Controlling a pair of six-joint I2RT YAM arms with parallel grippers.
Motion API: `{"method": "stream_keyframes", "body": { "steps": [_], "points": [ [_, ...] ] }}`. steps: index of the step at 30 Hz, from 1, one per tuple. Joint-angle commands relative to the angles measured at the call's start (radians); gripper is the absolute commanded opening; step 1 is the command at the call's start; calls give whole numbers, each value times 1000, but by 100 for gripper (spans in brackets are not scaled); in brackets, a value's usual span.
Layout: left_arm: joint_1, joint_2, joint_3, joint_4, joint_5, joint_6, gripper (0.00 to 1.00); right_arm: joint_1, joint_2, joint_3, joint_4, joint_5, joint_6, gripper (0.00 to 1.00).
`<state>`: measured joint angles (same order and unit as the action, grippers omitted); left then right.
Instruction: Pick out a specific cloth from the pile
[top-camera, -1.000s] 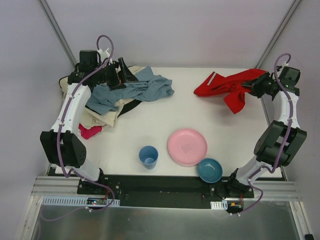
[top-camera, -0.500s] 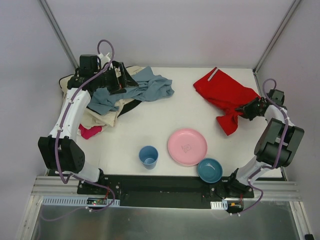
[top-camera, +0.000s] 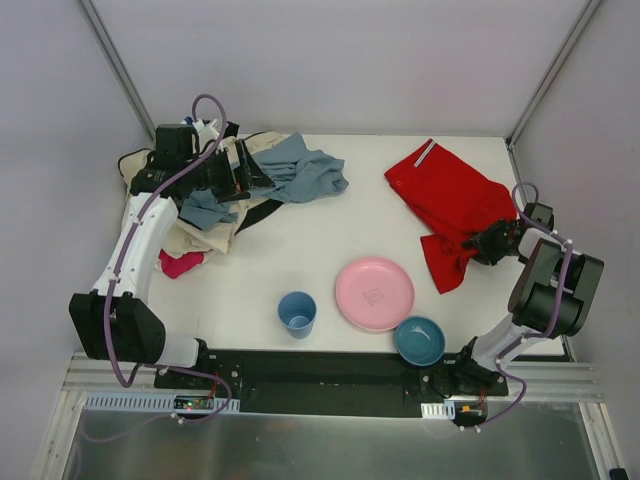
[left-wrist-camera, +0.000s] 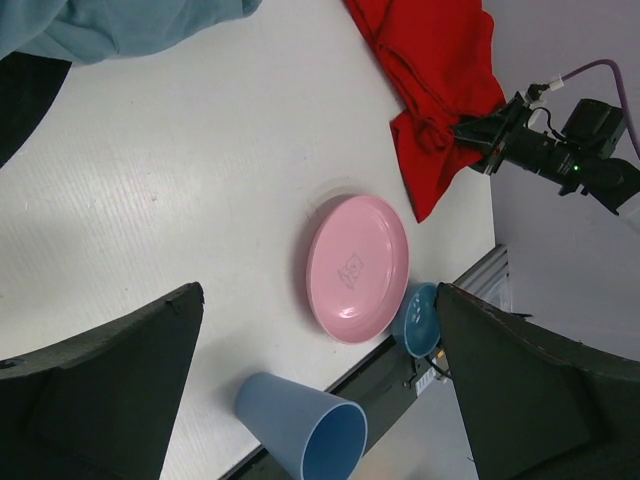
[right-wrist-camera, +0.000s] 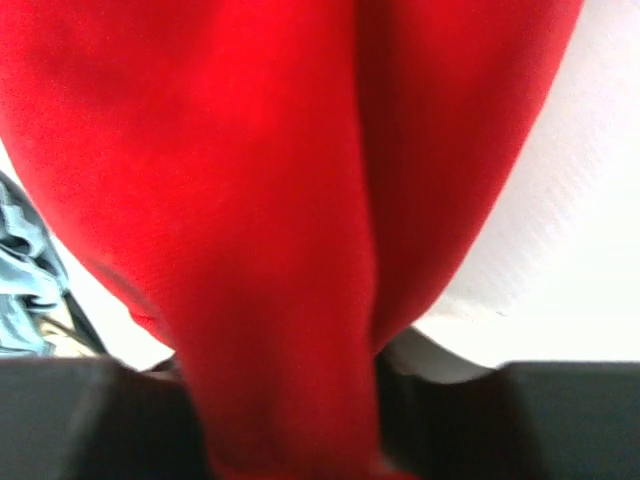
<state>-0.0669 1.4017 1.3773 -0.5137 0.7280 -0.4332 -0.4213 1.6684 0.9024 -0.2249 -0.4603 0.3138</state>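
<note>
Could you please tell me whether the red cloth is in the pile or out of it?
Out: the red cloth lies on the right of the table, apart from the pile at left.

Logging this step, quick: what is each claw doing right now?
Left claw: open, holding nothing.
Right claw: closed on the red cloth, which is bunched between its fingers.

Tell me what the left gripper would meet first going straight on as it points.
Probably the pink plate, centred between the fingers of the left gripper; perhaps the table first, depth unclear.
</note>
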Motion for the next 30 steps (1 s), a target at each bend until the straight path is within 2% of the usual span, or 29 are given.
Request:
{"method": "stream_keyframes", "body": {
  "steps": [1,4,12,13,21,24,30],
  "points": [
    [-11,-63,-29,21,1,13,99,-4,-85,-33,-22,28,-44,47],
    [-11,-82,-46,21,-9,13,99,-4,-130,-49,-31,29,-48,64],
    [-11,-112,-96,34,-19,7,99,-4,-303,-91,-77,45,-47,100],
    [-11,-116,-103,37,-19,5,99,-2,-326,-94,-89,46,-45,96],
    [-11,-133,-147,69,-22,2,99,13,-533,-83,-159,55,-50,96],
    [-11,-130,-162,76,-33,7,99,68,-562,-34,-212,80,-73,96],
    [-19,-171,-225,76,-174,73,99,222,-575,65,-298,162,-130,96]
  ]
}}
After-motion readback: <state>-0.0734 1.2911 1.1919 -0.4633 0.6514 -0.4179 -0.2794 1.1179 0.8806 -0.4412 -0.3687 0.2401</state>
